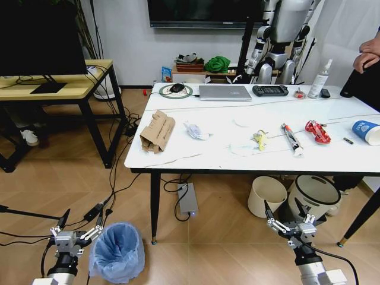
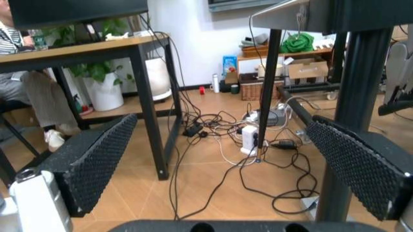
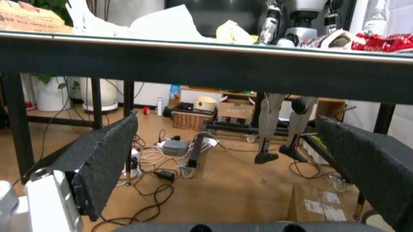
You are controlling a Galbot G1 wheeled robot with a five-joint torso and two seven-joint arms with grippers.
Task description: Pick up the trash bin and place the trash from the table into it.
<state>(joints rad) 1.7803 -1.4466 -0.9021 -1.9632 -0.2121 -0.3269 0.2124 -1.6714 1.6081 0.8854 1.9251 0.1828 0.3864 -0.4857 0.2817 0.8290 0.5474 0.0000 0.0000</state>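
Note:
The trash bin [image 1: 117, 252], lined with a crinkled light-blue bag, stands on the floor in front of the table's left leg. My left gripper [image 1: 81, 221] hangs open just to its left, well above the floor, touching nothing; its pads [image 2: 96, 159] are spread wide. On the white table [image 1: 196, 157] lies the trash: a flattened cardboard box [image 1: 158, 131], a crumpled white wrapper [image 1: 195, 130], a yellow scrap [image 1: 260, 139], a white tube [image 1: 291, 139], a red wrapper [image 1: 317, 131] and a blue paper cup [image 1: 366, 132]. My right gripper [image 1: 285, 215] is open below the table's front edge [image 3: 206, 63].
A cream pail [image 1: 266, 195] and a black-rimmed white bin [image 1: 313, 196] stand under the table. A laptop [image 1: 225, 92] and spray bottle [image 1: 321, 79] sit at its far side. Cables and a power strip [image 1: 188, 199] lie on the floor beside the yellow-topped desk [image 1: 59, 89].

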